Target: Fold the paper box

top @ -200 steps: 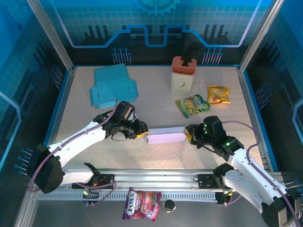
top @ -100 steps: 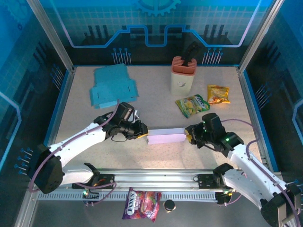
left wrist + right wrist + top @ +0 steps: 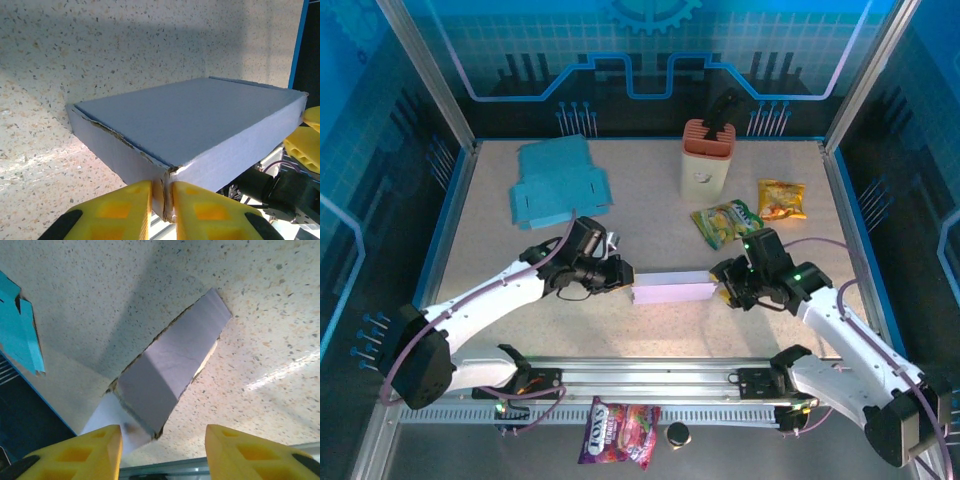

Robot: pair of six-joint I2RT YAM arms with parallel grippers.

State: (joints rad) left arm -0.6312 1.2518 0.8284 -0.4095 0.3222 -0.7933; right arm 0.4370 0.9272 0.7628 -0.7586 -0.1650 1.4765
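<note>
Right gripper (image 3: 162, 432) has spread its fingers since the earlier frame and let go of the box (image 3: 670, 291); it now stands wide, with the box's right end just ahead of the gap. Meanwhile the left gripper (image 3: 162, 194) has narrowed and pinches the edge at the box's left corner. The box stands closed on its long edge at mid-table (image 3: 650, 215), between the two grippers. The folding looks nearly finished, with perhaps only the end flaps left to press home.
</note>
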